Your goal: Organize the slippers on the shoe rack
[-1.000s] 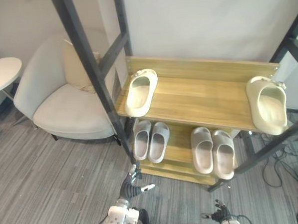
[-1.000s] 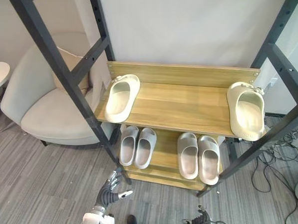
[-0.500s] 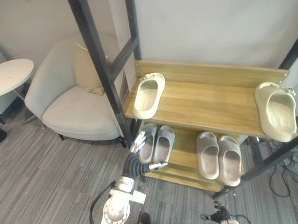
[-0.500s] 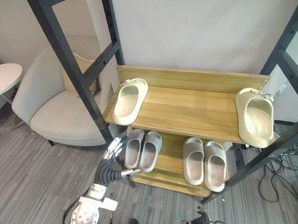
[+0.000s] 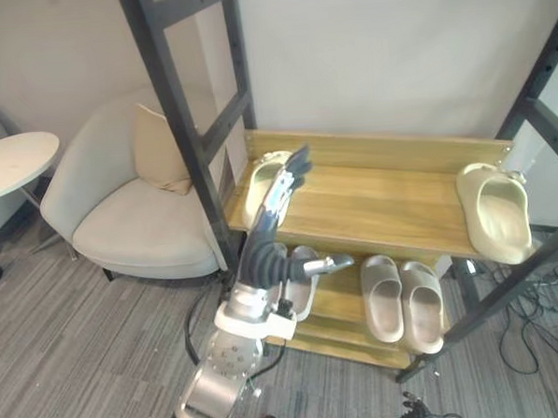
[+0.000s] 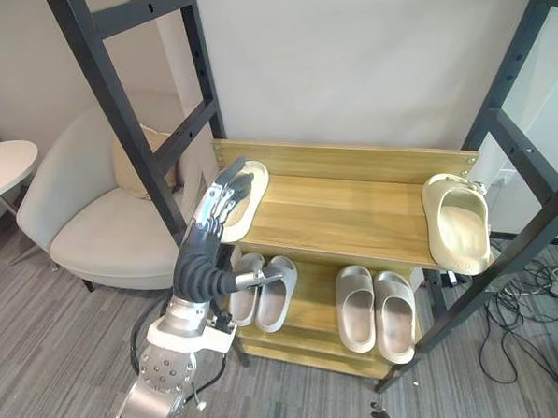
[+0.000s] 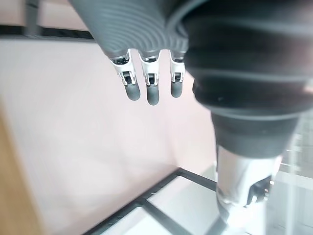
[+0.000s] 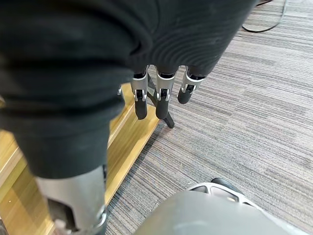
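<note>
Left hand [image 6: 212, 220] hovers with straight fingers, holding nothing, just in front of the cream slipper [image 5: 257, 180] at the left end of the rack's upper shelf [image 6: 345, 215]. Its mate [image 6: 458, 226] lies at the right end, well apart. This looks like the reach. Next, the fingers likely need to close round the thick, smooth side wall. Right hand [image 8: 159, 100] hangs relaxed near the floor.

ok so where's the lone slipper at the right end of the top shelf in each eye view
Left eye view: the slipper lies at the right end of the top shelf, in the picture's mid-right.
Right eye view: the same slipper, further in from the right edge.
Shared landmark: the black slanted post crossing just below its front end.
</note>
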